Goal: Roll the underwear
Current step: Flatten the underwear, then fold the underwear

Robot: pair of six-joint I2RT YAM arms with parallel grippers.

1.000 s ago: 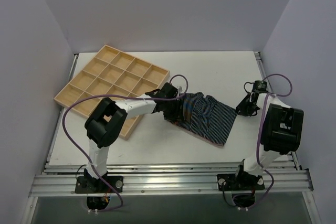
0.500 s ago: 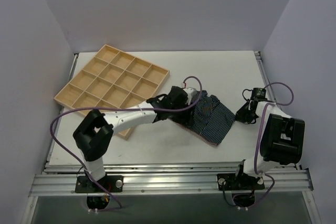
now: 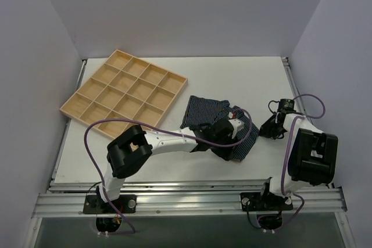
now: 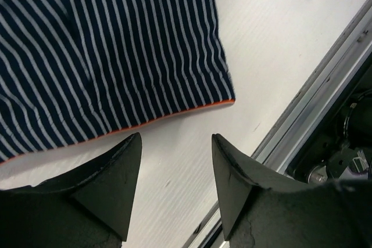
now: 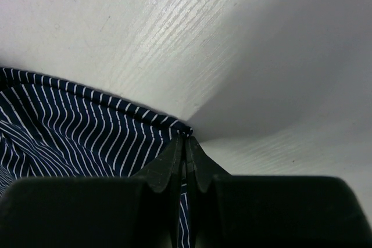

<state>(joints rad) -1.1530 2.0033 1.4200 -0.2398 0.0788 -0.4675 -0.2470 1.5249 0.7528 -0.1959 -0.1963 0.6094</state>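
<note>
The underwear [image 3: 200, 110], navy with thin white stripes and an orange-red hem, lies spread on the white table right of centre. My left gripper [image 3: 231, 148] hangs over its near edge. In the left wrist view the left gripper [image 4: 176, 143] is open and empty above bare table, and the underwear's hemmed edge [image 4: 116, 68] lies just beyond the fingertips. My right gripper [image 3: 267, 128] is at the garment's right corner. In the right wrist view the right gripper [image 5: 186, 139] is shut on that corner of the underwear [image 5: 75, 126].
A wooden tray [image 3: 125, 91] with several empty cells lies at the back left. The table's metal rail [image 4: 314, 103] runs close to the left gripper on the near side. Grey walls enclose the table.
My left arm has swung right and toward the near edge, across the underwear, and its gripper now hangs past the hem. The cloth's left part lies flatter. The right gripper has barely moved.
</note>
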